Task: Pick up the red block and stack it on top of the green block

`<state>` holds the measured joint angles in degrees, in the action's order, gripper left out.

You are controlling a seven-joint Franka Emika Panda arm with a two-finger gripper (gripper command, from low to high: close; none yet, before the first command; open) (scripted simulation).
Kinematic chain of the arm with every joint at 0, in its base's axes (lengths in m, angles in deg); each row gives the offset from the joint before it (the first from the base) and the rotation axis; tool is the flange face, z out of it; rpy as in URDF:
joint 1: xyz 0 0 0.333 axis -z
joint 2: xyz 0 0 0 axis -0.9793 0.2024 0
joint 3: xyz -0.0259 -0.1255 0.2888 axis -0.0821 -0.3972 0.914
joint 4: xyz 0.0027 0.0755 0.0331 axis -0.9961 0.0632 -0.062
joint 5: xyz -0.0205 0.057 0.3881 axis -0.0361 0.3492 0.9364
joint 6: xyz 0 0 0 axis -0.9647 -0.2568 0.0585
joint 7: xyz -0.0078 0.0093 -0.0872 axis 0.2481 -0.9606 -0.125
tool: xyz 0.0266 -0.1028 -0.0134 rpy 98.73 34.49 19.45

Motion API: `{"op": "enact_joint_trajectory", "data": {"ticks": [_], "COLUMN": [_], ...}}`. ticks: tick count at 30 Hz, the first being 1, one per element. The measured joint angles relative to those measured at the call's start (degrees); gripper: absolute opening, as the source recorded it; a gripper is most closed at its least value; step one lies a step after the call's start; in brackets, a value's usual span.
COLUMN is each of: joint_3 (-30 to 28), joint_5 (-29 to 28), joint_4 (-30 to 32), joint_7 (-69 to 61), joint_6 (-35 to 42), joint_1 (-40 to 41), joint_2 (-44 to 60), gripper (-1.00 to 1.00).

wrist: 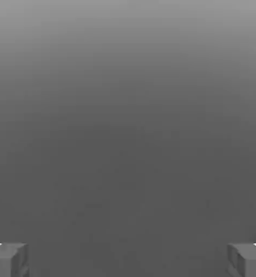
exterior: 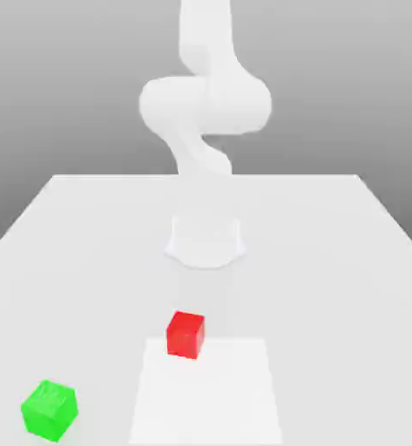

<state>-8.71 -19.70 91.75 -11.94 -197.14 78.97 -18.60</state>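
Note:
The red block [exterior: 185, 334] sits on the white table, near the middle of its front half. On the exterior view's left, close to the front edge, the green block [exterior: 50, 409] stands apart from the red one. In the hand view my gripper [wrist: 128, 261] is open. Its two grey fingertips [wrist: 8, 260] stand far apart, with plain grey background and nothing else between them. The white arm [exterior: 206, 104] rises behind the blocks at the table's middle.
The arm's round base [exterior: 206, 241] stands on the white table [exterior: 331, 261], behind the red block. A paler rectangular patch [exterior: 207, 396] lies at the front, just under and in front of the red block.

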Motion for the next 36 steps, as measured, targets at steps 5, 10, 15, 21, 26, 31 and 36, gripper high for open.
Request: {"op": "enact_joint_trajectory", "data": {"ticks": [5, 10, 15, 21, 26, 31, 36], "joint_3": [0.1, 0.2, 0.2, -0.1, -0.1, 0.0, 0.4], "joint_5": [0.0, 0.0, 0.0, -0.1, -0.1, -0.3, -0.2], "joint_4": [9.3, 18.7, 29.1, 32.8, 32.1, 32.0, 33.3], "joint_7": [2.0, 4.2, 6.7, 8.1, 8.2, 8.3, 8.2], "joint_6": [-6.8, -13.6, -21.2, -36.7, -42.0, -42.3, -34.6], "joint_1": [1.4, 2.7, 4.2, 4.9, 4.9, 5.0, 5.4], "joint_2": [8.1, 16.1, 25.6, 45.2, 51.4, 51.7, 42.8], "gripper": [0.0, 0.0, 0.0, 0.0, -1.0, -1.0, -1.0]}}
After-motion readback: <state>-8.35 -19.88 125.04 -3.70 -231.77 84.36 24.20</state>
